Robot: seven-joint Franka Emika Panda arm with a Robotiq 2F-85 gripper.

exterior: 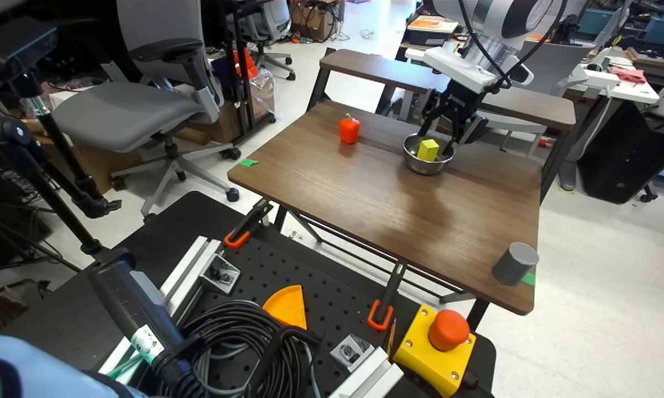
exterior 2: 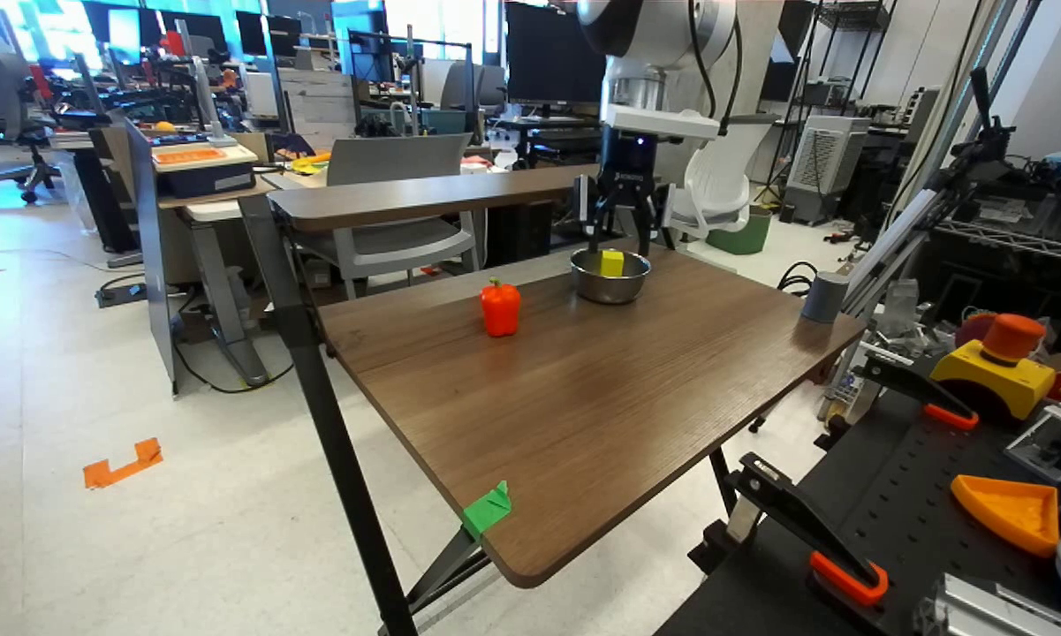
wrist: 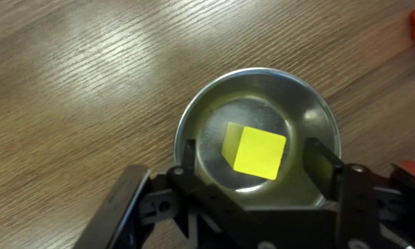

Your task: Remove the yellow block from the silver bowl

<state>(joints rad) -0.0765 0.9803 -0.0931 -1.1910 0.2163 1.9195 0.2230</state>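
The silver bowl (exterior: 427, 167) stands on the brown table in both exterior views (exterior 2: 608, 290). The yellow block (exterior: 428, 150) stands inside it, its top near rim height, and also shows in an exterior view (exterior 2: 612, 263). In the wrist view the block (wrist: 259, 152) rests on the bowl's floor, turned slightly, inside the bowl's rim (wrist: 259, 71). My gripper (wrist: 251, 150) is open, with one finger on each side of the block and a gap to both. In both exterior views the gripper (exterior: 435, 141) points down at the bowl (exterior 2: 618, 250).
An orange-red toy pepper (exterior: 349, 130) stands on the table beside the bowl, also in an exterior view (exterior 2: 500, 308). A grey cup (exterior: 515, 264) stands near a table corner. A raised shelf (exterior: 387, 72) runs along the table's back edge (exterior: 332, 177), close to the arm.
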